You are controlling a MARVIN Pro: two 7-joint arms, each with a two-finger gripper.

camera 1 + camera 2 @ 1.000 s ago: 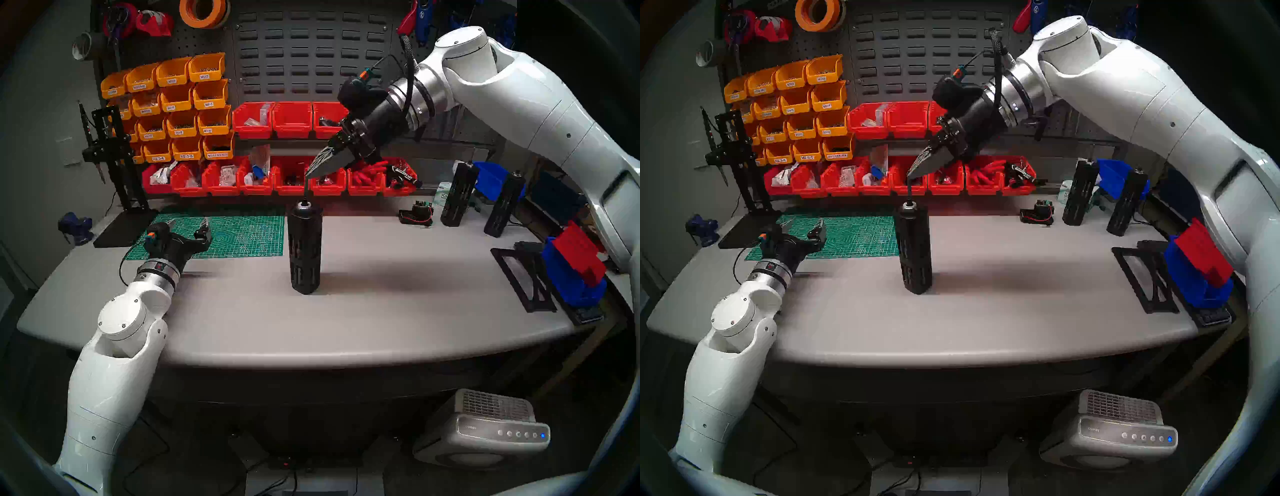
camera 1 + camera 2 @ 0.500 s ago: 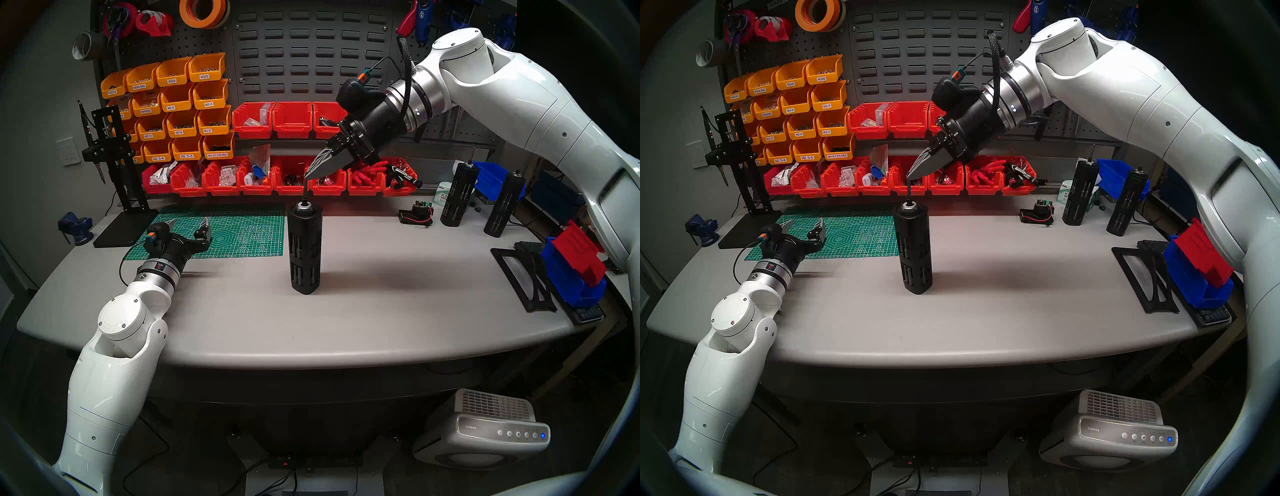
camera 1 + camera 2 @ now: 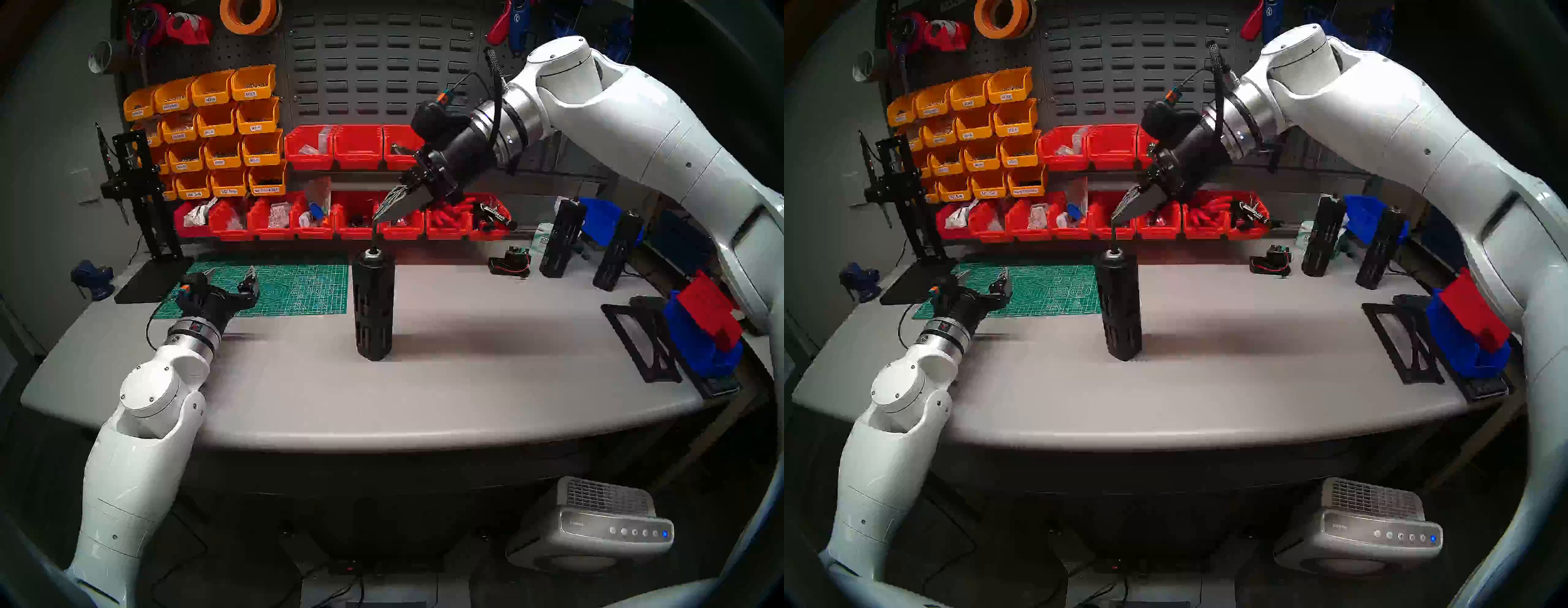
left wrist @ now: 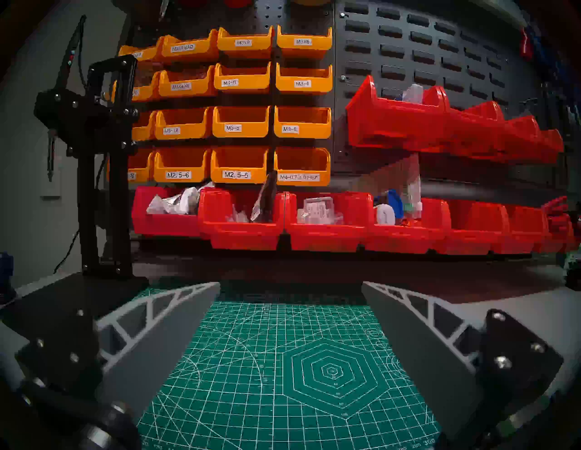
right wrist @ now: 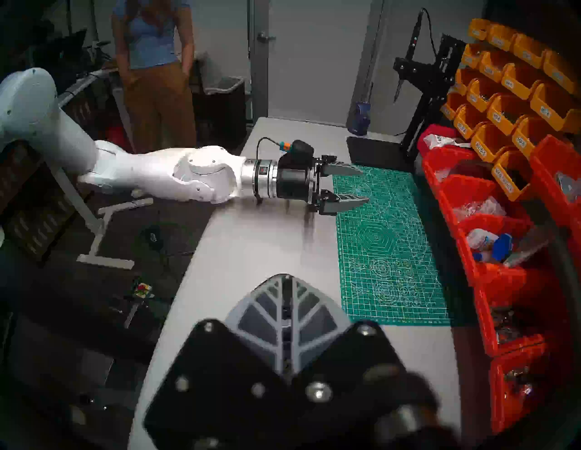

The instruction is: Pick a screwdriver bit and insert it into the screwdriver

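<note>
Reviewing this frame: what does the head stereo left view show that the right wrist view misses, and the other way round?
Only the head view shows the screwdriver upright on the table, with the screwdriver bit held by the shut right gripper at its top socket. Only the right wrist view shows a person standing beyond the table and a door. Both show the open left gripper over the green cutting mat and the red bins.

Tall black slotted cylinder screwdriver (image 3: 373,308) upright mid-worktop; thin dark metal rod bit (image 3: 374,237) hangs vertical, lower tip at its silver-ringed socket.
</note>
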